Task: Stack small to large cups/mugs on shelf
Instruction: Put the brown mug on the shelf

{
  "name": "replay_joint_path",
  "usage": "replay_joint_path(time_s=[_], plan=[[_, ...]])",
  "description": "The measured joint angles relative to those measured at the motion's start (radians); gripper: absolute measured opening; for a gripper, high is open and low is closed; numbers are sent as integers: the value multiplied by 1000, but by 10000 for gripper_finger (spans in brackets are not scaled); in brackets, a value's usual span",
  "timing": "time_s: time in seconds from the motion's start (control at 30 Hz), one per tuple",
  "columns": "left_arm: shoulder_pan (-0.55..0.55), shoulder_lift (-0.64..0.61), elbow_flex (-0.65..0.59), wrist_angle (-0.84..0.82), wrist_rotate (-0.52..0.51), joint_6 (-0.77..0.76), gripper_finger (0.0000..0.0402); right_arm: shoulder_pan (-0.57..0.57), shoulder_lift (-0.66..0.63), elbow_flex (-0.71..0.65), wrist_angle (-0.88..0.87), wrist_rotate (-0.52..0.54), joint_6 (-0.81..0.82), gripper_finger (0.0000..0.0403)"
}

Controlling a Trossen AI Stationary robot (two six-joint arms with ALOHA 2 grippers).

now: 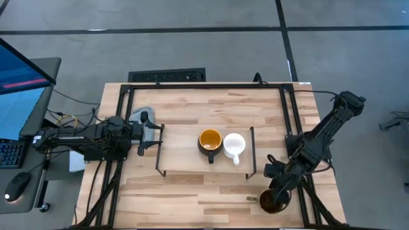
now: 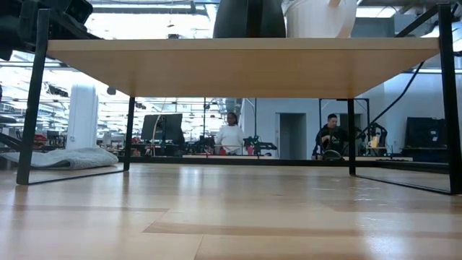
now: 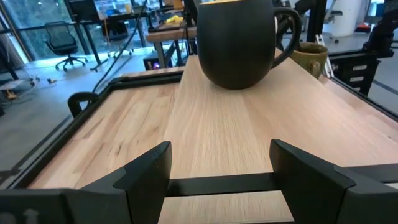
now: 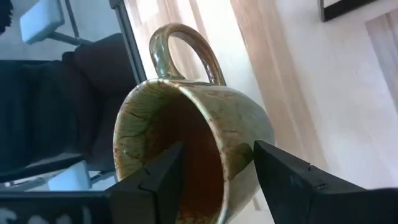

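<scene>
The shelf stands mid-table on thin black legs. On it rest the dark mug with the yellow inside and, touching its right side, the small white mug. The olive-brown mug stands on the table near the front right edge. My right gripper slants down over this mug, open, with one finger inside it and one outside, the wall between them; no touch shows. My left gripper is open and level at the shelf's left end, pointing at the dark mug.
Black frame rails run along the table's left, right and far sides. A pale cloth-like object lies at the far left. A monitor and keyboard sit beyond the left edge. People are in the room behind the table.
</scene>
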State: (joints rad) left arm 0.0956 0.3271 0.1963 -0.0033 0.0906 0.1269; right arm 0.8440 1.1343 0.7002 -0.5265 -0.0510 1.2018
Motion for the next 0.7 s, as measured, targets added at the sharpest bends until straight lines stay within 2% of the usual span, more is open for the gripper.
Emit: replay_joint_path(time_s=[0.17, 0.47, 0.7], plan=[[0, 0, 1, -9, -1, -22, 263, -5, 0, 0, -47, 3, -34, 214], [0, 0, 1, -10, -1, -37, 263, -22, -1, 0, -185, 4, 113, 214], [0, 0, 1, -9, -1, -34, 263, -17, -3, 0, -161, -19, 184, 214]])
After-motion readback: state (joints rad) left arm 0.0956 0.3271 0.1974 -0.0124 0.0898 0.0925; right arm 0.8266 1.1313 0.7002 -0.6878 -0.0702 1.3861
